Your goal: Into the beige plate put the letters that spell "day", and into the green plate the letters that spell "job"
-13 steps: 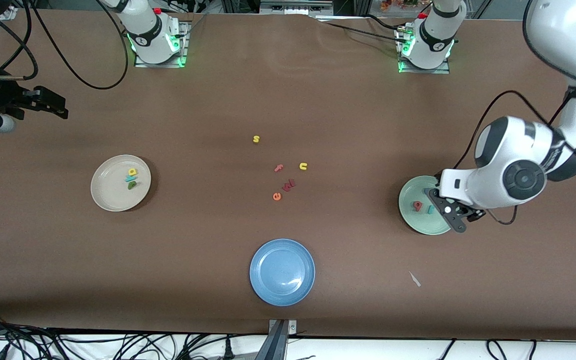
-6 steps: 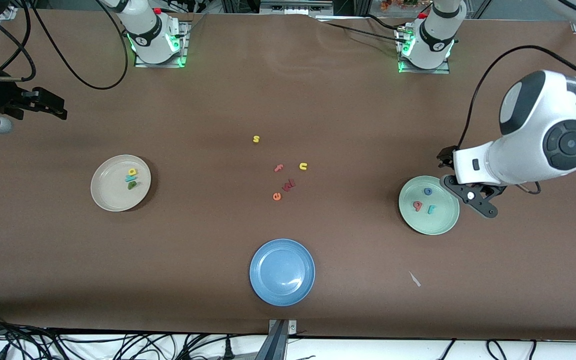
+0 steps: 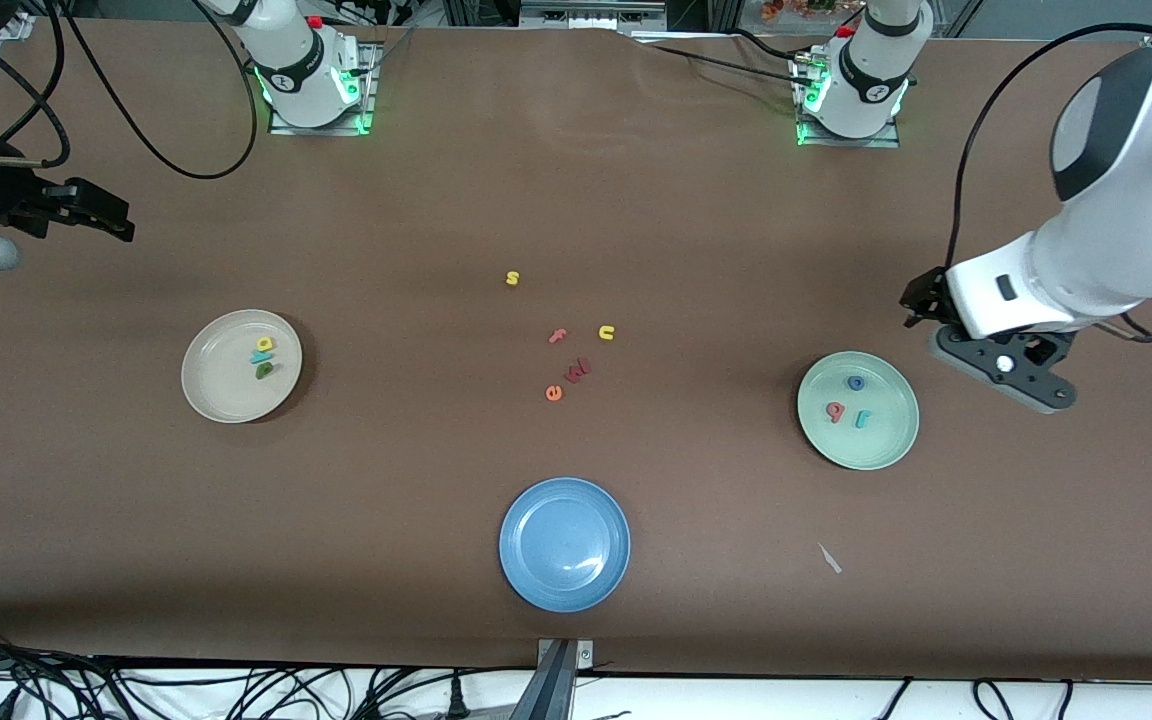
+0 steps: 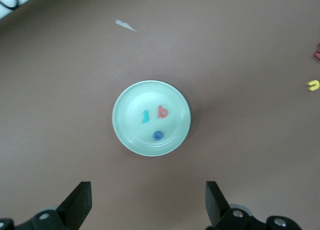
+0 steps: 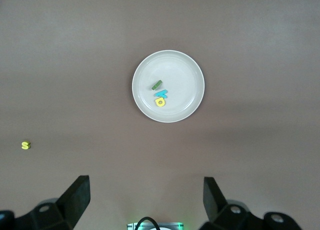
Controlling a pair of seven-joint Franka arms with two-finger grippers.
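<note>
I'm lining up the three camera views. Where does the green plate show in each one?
Front view: the green plate lies toward the left arm's end of the table, holding a blue o, a pink-red b and a teal j.
Left wrist view: the green plate is mid-picture.
Right wrist view: not in it.
Shared landmark: the yellow u.

Even overhead lighting, soft shadows under plates, faint glare on the blue plate (image 3: 564, 543), wrist views softer, darker toward corners.
</note>
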